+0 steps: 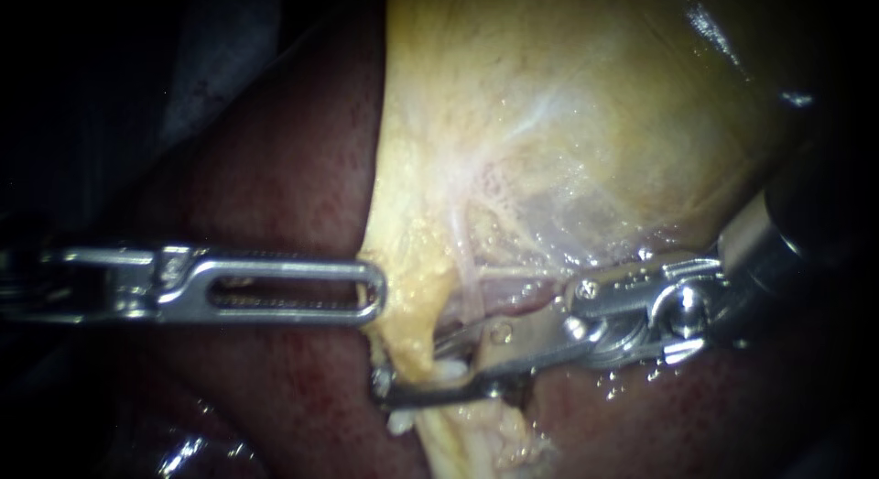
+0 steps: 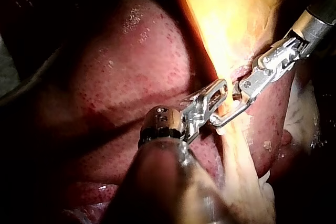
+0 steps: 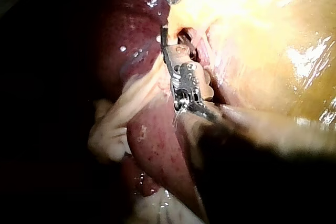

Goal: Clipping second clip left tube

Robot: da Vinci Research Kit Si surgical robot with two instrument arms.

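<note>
Straddling the left tube (image 1: 407, 325), my right instrument (image 1: 407, 367) holds its long jaws a little apart, with the tube running down between them just behind their tips; I cannot tell whether both jaws press on it. My left instrument (image 1: 368, 291) has its slotted jaws closed on the yellow edge of the gallbladder (image 1: 568, 122), just beside the right instrument's tips, with the liver (image 1: 275, 177) lying under its shaft.
</note>
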